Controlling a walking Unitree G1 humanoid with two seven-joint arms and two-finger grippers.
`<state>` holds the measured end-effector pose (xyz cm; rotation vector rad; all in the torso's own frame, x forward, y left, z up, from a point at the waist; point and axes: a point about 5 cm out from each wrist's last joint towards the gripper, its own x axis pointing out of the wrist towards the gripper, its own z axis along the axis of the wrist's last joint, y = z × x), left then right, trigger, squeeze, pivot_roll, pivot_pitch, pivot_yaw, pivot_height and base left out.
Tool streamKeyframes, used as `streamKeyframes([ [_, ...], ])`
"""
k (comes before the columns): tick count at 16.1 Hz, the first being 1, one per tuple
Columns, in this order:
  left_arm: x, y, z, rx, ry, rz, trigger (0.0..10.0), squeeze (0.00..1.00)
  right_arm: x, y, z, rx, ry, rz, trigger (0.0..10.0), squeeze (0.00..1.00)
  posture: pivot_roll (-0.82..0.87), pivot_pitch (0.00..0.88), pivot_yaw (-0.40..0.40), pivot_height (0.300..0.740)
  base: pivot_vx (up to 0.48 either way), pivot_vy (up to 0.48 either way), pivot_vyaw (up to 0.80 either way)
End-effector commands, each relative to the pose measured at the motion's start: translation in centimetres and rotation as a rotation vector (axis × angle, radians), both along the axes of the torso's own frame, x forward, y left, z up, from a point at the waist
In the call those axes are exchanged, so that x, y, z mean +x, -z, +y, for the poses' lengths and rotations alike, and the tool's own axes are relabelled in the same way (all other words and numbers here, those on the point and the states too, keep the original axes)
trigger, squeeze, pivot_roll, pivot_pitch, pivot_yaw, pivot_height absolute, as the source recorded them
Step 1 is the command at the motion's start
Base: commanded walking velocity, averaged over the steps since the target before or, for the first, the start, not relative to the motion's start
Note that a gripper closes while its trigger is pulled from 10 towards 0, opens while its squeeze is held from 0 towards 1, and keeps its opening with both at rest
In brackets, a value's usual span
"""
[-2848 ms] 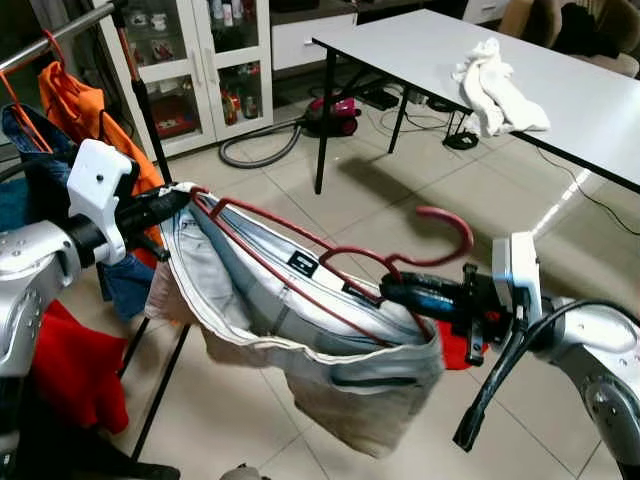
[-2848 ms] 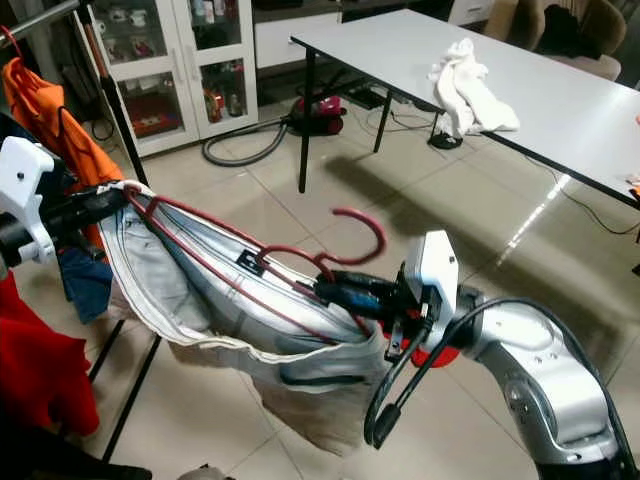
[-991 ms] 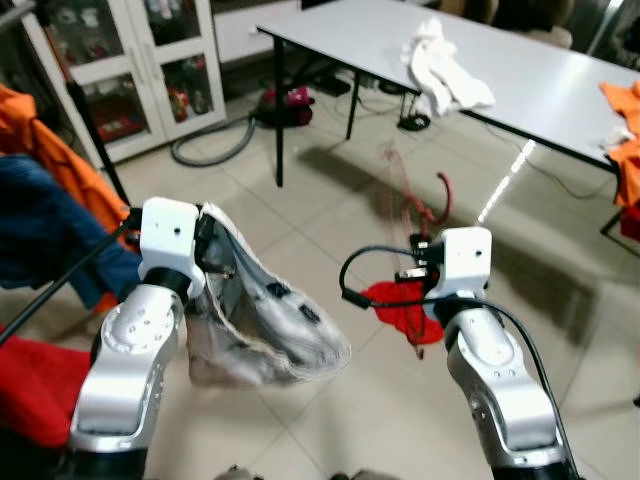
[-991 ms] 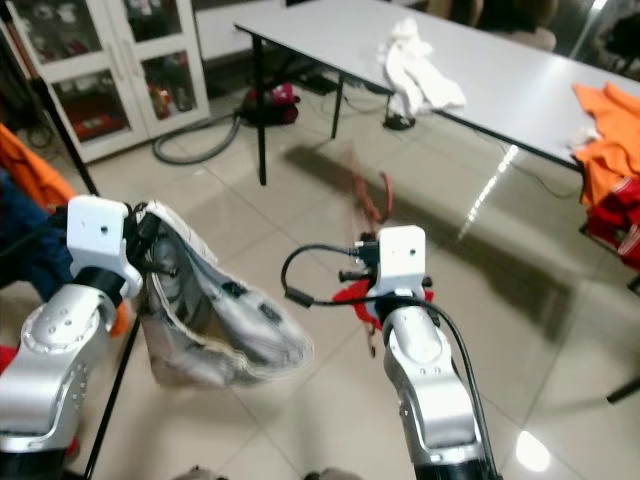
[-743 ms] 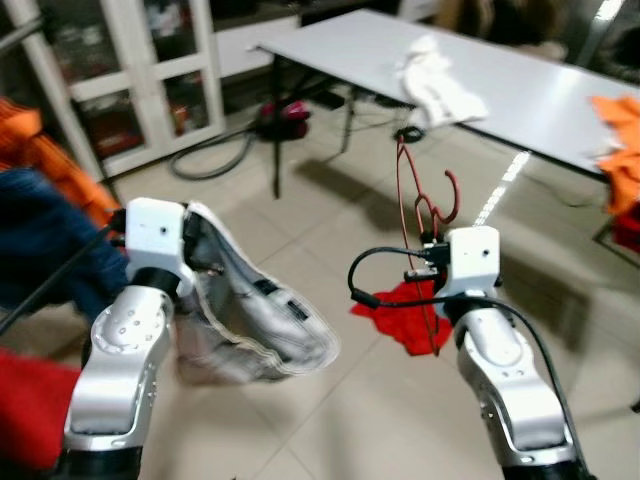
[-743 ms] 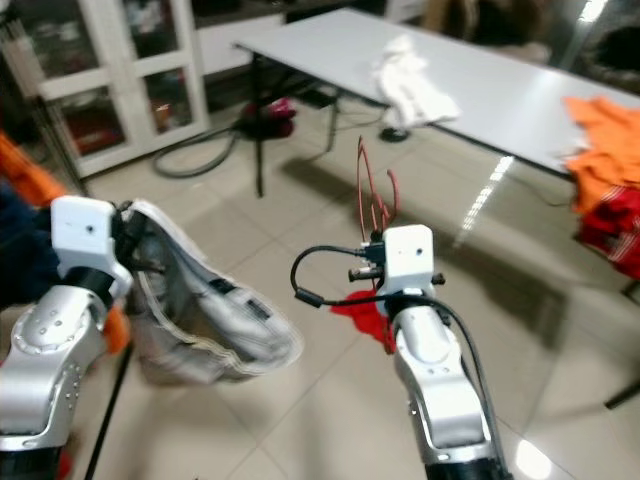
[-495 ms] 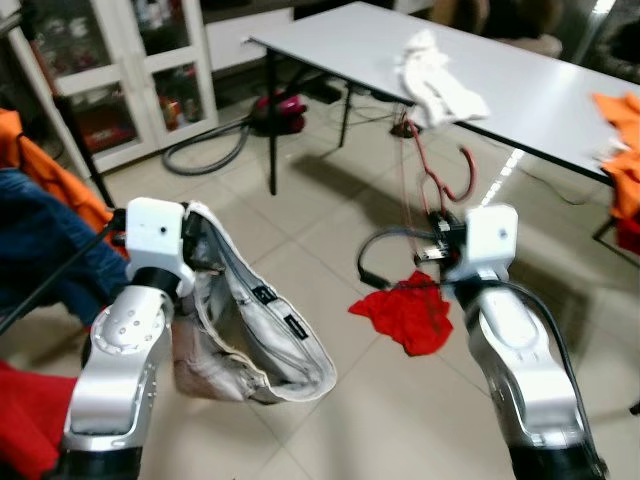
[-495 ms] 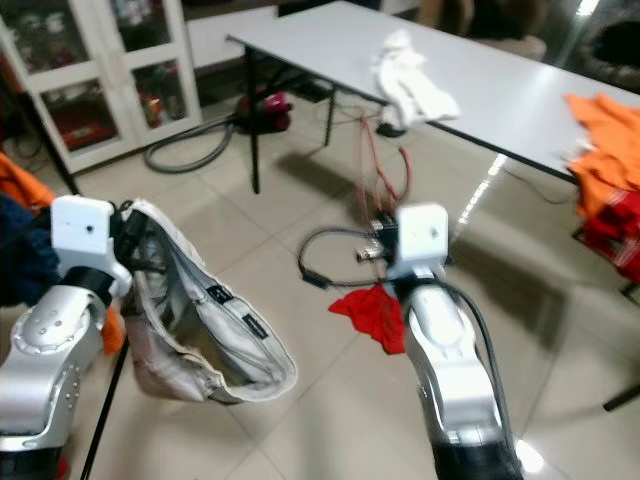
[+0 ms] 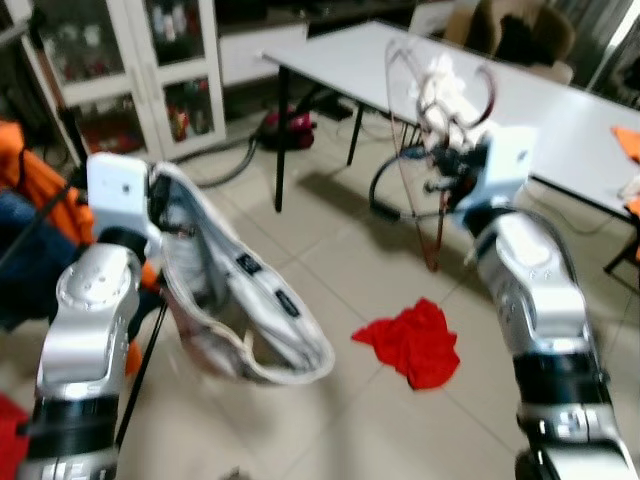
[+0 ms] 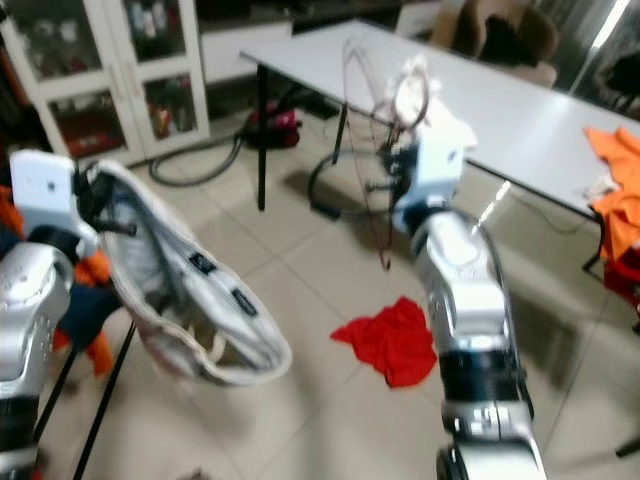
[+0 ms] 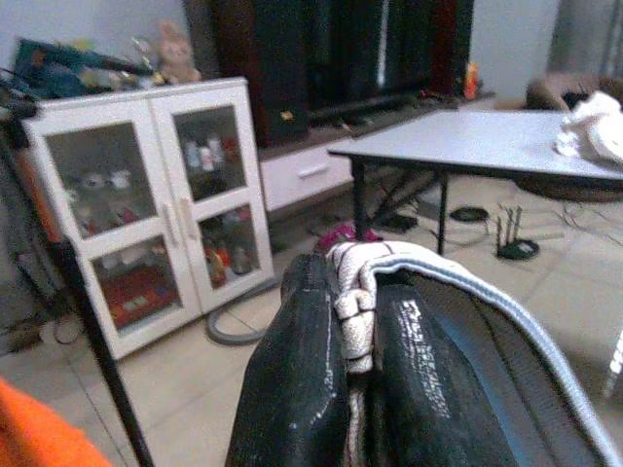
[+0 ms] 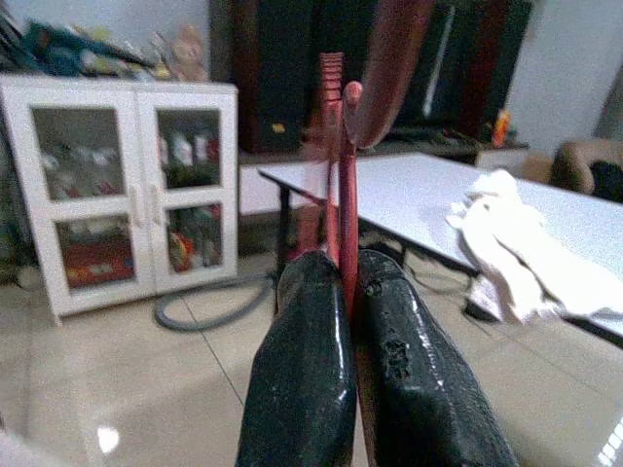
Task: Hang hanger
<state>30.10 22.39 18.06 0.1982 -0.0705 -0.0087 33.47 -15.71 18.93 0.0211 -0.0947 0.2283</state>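
rack: dark metal pole (image 9: pixel 140 372) at far left, slanting down to the floor; orange garment (image 9: pixel 35 170) and a dark blue one (image 9: pixel 25 270) hanging there, partly hidden behind the left arm
left gripper (image 11: pixel 356 321): raised at left, both black fingers clenched on the rolled white waistband of the jeans
jeans (image 9: pixel 225 300): pale, washed-out, hanging open like a sack from the left gripper, dark labels visible inside the waist; blurred
cabinet (image 9: pixel 120 70): white, glass doors, bottles and small items on shelves, behind the left arm
vacuum (image 9: pixel 290 128): magenta body on the floor near the table leg, grey hose (image 9: pixel 230 172) curling toward the cabinet
red cloth (image 9: pixel 410 340): crumpled on the tiles, centre, between the two arms and below both
hanger (image 9: pixel 415 140): dark red, thin wire, off the jeans, held up high in front of the table with hook (image 9: pixel 482 92) at top; well apart from the rack; heavily blurred
right gripper (image 12: pixel 348 292): lifted to about table height, fingers pinched tight on the hanger wire, which runs up between them
table (image 9: pixel 560 105): white top, black legs, behind the right arm; white towel (image 12: pixel 526 253) bunched on it, orange fabric (image 10: pixel 615 165) at the far right edge
chair (image 9: pixel 520 35): brown, beyond the table, dark item on the seat
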Motion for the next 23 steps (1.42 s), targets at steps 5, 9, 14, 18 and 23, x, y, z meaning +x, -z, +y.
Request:
streamKeyframes([
  [5,-1.5,1.6,-1.6,-0.008,0.046,0.001,10.0,0.0,-4.5,4.4,2.0,0.022,-0.108,0.113,10.0,0.0,-0.08,0.0,-0.055,0.74,0.409,0.0,0.0],
  [9,-2.0,1.8,-1.6,-0.021,0.024,0.001,10.0,0.0,-7.0,5.2,2.2,0.022,-0.111,0.121,10.0,0.0,-0.09,0.009,-0.049,0.74,0.416,0.0,0.0],
  [14,-2.2,1.8,-2.1,-0.028,0.046,0.014,10.0,0.0,-7.1,4.7,2.4,0.013,-0.094,0.105,10.0,0.0,-0.11,0.012,-0.023,0.74,0.422,0.0,0.0],
  [18,-2.6,1.8,-2.5,-0.058,0.034,0.008,10.0,0.0,-6.4,4.3,2.0,0.083,-0.024,0.1,10.0,0.0,-0.1,0.0,-0.025,0.74,0.43,0.0,0.0],
  [23,-2.7,1.8,-2.9,-0.04,0.055,0.021,10.0,0.0,-6.7,5.0,3.2,0.078,-0.063,0.109,10.0,0.0,-0.08,0.0,-0.024,0.74,0.434,0.0,0.0],
])
